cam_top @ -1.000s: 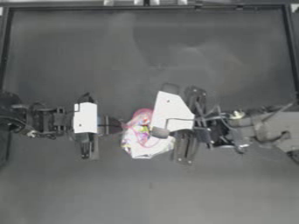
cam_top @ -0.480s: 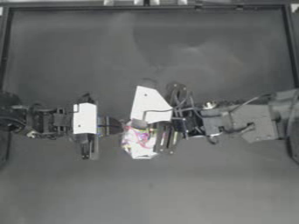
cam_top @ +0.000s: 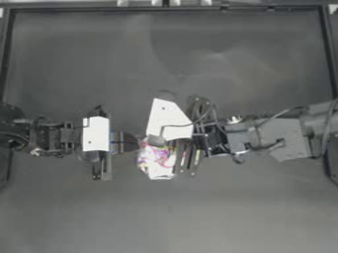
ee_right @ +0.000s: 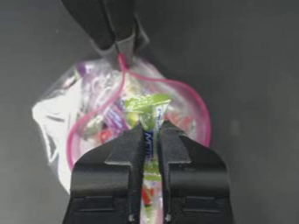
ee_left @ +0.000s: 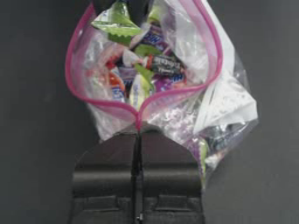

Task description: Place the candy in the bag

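A: From my seat the bag [ee_left: 175,100] looks like thin clear plastic, crinkly and shiny, with a smooth pink strip on top. Candy [ee_right: 147,107] wrapper's a glossy foil-type film.

B: Yep. I see matt black plastic on both grippers [ee_left: 139,131] [ee_right: 150,131], and the table [cam_top: 165,59] is dark, dull, faintly sheened.

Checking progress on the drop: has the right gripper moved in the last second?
Yes. In the top view the right gripper, shut on the candy, has moved left toward the parked left gripper, over the bag.
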Robot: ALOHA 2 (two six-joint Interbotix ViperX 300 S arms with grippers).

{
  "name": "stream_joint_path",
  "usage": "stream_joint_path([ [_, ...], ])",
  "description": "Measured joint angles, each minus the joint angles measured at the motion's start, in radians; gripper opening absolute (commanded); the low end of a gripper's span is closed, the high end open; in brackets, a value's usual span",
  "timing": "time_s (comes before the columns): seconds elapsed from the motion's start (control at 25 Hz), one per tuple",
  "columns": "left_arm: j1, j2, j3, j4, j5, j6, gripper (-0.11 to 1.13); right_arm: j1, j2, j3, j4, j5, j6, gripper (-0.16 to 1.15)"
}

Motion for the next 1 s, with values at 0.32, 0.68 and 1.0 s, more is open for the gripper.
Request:
stream_joint_path([
  [0.32,0.0,-0.008,0.002,0.0,0.0,0.021,0.05,0.0,0.02,0.002,0.04,-0.005,-0.023,0.43],
  [0.68,0.002,-0.008,0.005,0.0,0.0,0.025,0.05,0.0,0.031,0.002,0.049,-0.026,-0.023,0.81],
  [1.0,0.002,-0.009,0.005,0.0,0.0,0.025,0.05,0.0,0.031,0.002,0.072,-0.028,-0.023,1.02],
])
